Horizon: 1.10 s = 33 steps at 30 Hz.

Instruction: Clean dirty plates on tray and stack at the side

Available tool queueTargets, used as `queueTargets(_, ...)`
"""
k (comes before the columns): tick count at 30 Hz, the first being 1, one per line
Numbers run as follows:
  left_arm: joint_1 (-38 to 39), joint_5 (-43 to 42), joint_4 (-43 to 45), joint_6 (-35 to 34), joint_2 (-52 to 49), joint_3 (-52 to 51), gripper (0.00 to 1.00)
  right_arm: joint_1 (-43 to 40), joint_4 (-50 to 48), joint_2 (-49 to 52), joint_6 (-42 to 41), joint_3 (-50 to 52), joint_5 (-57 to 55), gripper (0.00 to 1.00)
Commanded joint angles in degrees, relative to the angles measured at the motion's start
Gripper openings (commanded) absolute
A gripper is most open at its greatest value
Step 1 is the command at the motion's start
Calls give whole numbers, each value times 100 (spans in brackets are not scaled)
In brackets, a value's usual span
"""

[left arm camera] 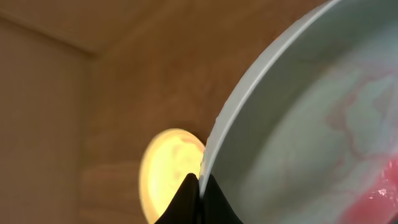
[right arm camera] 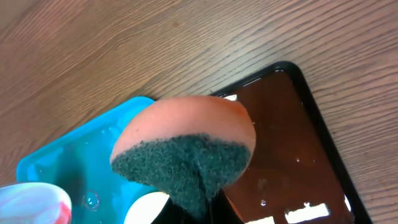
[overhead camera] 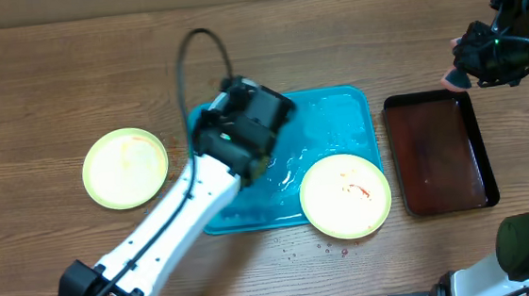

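My left gripper (left arm camera: pixel 200 186) is shut on the rim of the light blue plate (left arm camera: pixel 298 124), which is smeared with red sauce and held tilted. In the overhead view this gripper (overhead camera: pixel 244 131) hangs over the turquoise tray (overhead camera: pixel 337 114) and hides the blue plate. One pale yellow plate (overhead camera: pixel 124 167) lies on the table left of the tray. Another yellow plate (overhead camera: pixel 345 196), with a red smear, overhangs the tray's front right corner. My right gripper (overhead camera: pixel 464 71) is shut on an orange sponge with a green scouring face (right arm camera: pixel 186 149), raised beyond the dark tray's far edge.
A dark red-brown tray (overhead camera: pixel 435 152), wet inside, lies right of the turquoise tray. Red sauce drops dot the table in front of the tray (overhead camera: pixel 324 249). The left arm's black cable (overhead camera: pixel 195 49) loops over the back of the table.
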State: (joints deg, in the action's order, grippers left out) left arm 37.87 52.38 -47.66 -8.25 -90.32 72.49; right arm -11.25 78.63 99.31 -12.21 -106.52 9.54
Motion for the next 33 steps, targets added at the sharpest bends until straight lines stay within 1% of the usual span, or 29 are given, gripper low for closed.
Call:
queueTargets(1, 400, 1808, 120, 101, 114, 129, 4, -13, -46, -28, -17, 2, -76, 4)
queueTargets(7, 831, 2861, 188, 98, 114, 129, 4, -13, -48, -28, -17, 2, -76, 4)
queueTargets(11, 951, 3174, 186, 101, 114, 129, 4, -13, -44, -28, -15, 2, -76, 4)
queueTargets(17, 981, 3340, 181, 105, 114, 129, 4, -13, -48, -28, -15, 2, -116, 4)
queueTargets(30, 981, 3307, 184, 98, 114, 127, 4, -13, -4, -28, -13, 2, -118, 4)
queueTargets(33, 979, 3191, 184, 98, 114, 127, 4, -13, 11, -28, -15, 2, -118, 4)
